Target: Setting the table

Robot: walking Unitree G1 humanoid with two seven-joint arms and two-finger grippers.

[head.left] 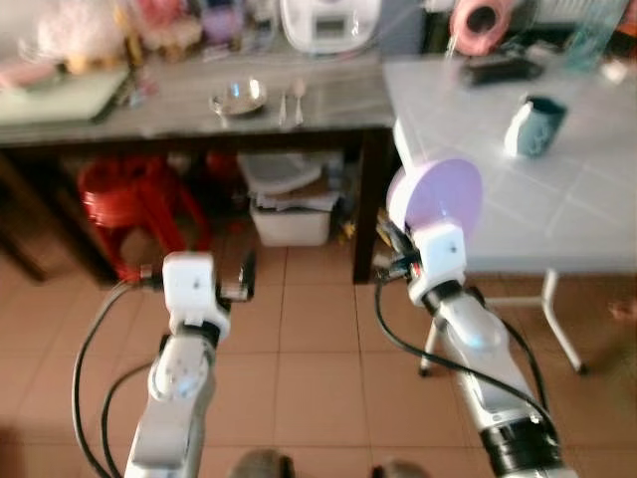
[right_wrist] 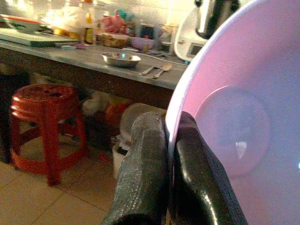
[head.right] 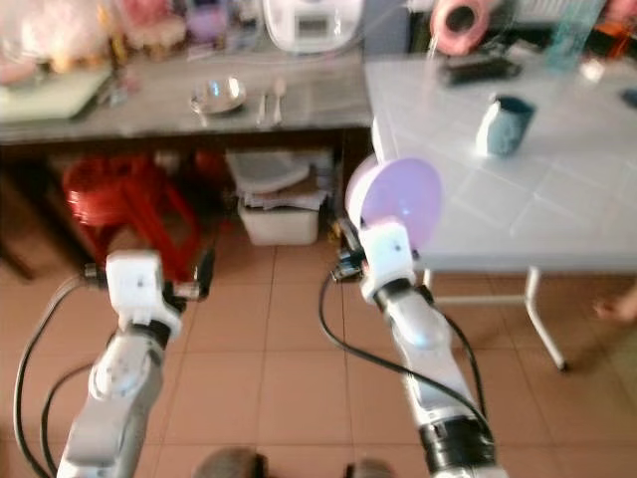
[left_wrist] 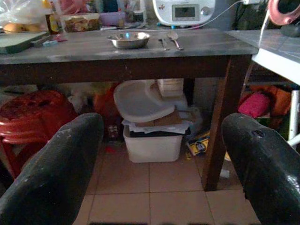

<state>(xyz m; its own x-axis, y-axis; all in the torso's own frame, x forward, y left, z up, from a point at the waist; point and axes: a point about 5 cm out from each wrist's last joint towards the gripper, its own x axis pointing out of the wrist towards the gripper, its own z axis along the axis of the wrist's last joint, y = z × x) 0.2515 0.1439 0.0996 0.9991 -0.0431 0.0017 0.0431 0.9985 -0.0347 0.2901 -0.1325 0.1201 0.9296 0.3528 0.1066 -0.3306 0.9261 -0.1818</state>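
My right gripper (head.left: 418, 224) is shut on the rim of a lilac plastic bowl (head.left: 438, 194), held upright on edge beside the near corner of the white tiled table (head.left: 557, 209). In the right wrist view the two black fingers (right_wrist: 145, 178) pinch the bowl (right_wrist: 234, 122). My left gripper (head.left: 244, 274) is open and holds nothing, at about table height in front of the dark wooden table (head.left: 189, 110). On that table lie a steel bowl (head.left: 239, 97) and a spoon and fork (head.left: 291, 100). A blue-grey mug (head.left: 534, 126) stands on the white table.
Under the wooden table are stacked red stools (head.left: 134, 204) and a white box with lids (head.left: 291, 204). A white cooker (head.left: 328, 22), bags and jars crowd the back of the wooden table. A pink roll (head.left: 478, 22) and a dark object (head.left: 503, 68) lie on the white table.
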